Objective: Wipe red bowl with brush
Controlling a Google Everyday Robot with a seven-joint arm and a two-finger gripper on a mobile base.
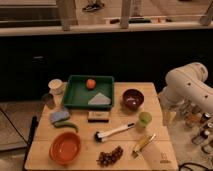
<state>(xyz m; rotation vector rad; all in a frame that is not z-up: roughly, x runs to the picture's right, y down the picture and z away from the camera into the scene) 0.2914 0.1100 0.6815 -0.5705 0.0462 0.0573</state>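
End effector point(168, 118), state unclear, hangs right of green cup point(144, 119), with brush point(114, 132) and grapes point(110, 156) toward red bowl point(65, 148)

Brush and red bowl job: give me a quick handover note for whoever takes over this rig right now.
Gripper: hangs at the right edge of the table, well away from the brush.
Brush: lies flat mid-table, dark head to the left, handle pointing toward the green cup.
Red bowl: upright at the front-left corner, apart from the brush.
Done: nothing; the brush is not yet picked up.
Left: grasp the brush, carry it to the red bowl, wipe the inside.
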